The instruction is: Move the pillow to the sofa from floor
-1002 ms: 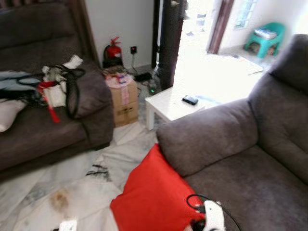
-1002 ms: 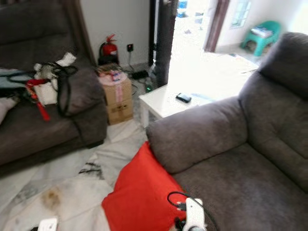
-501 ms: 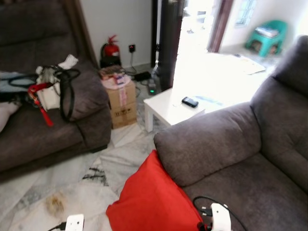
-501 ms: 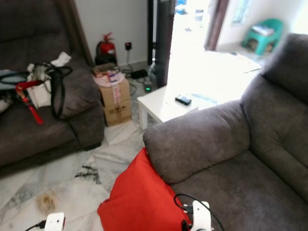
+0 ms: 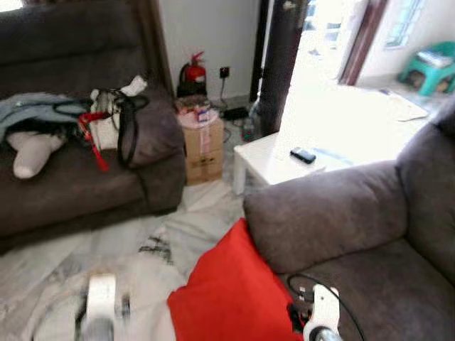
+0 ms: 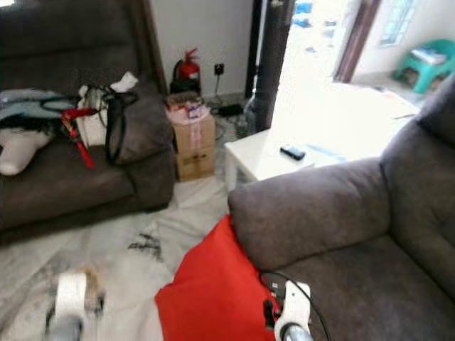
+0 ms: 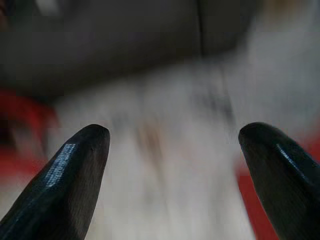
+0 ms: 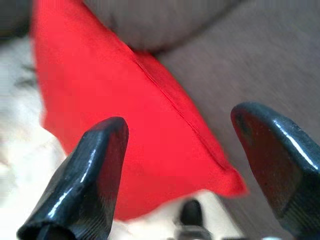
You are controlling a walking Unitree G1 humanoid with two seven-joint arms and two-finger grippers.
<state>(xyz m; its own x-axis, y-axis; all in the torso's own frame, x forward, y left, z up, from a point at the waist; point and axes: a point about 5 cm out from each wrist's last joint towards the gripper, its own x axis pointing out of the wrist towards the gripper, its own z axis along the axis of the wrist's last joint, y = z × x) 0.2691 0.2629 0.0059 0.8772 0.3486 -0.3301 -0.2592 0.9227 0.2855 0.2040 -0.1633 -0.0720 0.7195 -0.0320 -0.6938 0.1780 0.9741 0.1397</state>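
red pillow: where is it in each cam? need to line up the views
Left eye view: red pillow at bottom centre, leaning on the grey sofa's armrest.
Right eye view: bottom centre, against the same armrest.
Left wrist view: blurred red patches at the edges, likely the pillow; cannot confirm.
Right wrist view: between the open fingers.
Shared landmark: the grey sofa's armrest.

Matt red cloth pillow [image 5: 231, 298] — napped grey fabric sofa [image 5: 370, 234], glossy marbled floor [image 5: 106, 249].
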